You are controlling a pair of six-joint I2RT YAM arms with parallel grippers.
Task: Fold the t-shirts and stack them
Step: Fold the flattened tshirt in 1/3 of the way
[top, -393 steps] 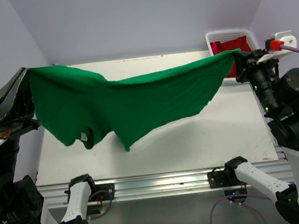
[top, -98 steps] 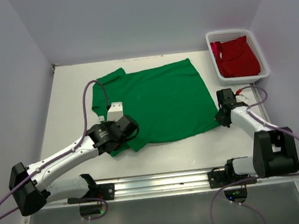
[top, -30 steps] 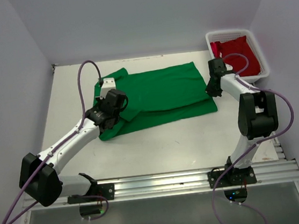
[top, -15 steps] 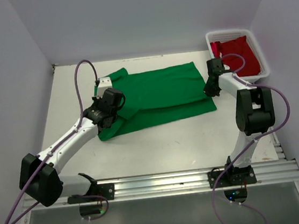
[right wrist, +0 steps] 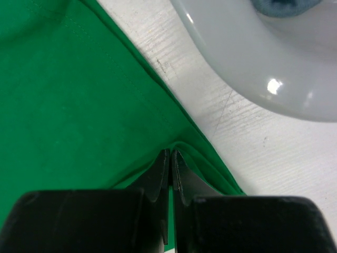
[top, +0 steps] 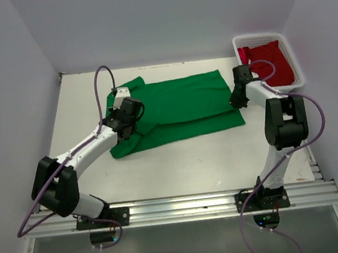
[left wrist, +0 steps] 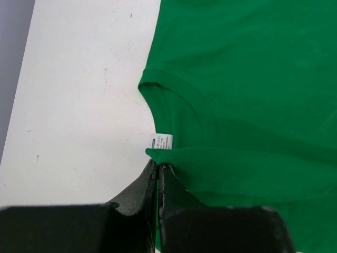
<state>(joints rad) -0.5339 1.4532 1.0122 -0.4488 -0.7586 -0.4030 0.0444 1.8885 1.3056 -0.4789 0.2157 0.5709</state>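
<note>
The green t-shirt (top: 178, 104) lies on the white table, its near edge folded up to about the middle. My left gripper (top: 127, 120) is shut on the folded edge at the shirt's left side; in the left wrist view its fingertips (left wrist: 158, 167) pinch green cloth (left wrist: 253, 105) just below the neck label (left wrist: 162, 141). My right gripper (top: 236, 102) is shut on the shirt's right edge; in the right wrist view (right wrist: 171, 155) it pinches a green fold (right wrist: 79, 105). The red t-shirt (top: 267, 63) lies bunched in the white basket (top: 298, 69) at the back right.
The basket's rounded white rim (right wrist: 253, 63) is close to the right gripper. Purple walls close the table's left, back and right sides. The metal rail (top: 178, 205) with the arm bases runs along the near edge.
Both grippers have carried the shirt's near edge toward the back, folding it over. In the last second the left gripper shifted slightly right and back; the right arm hardly moved.
</note>
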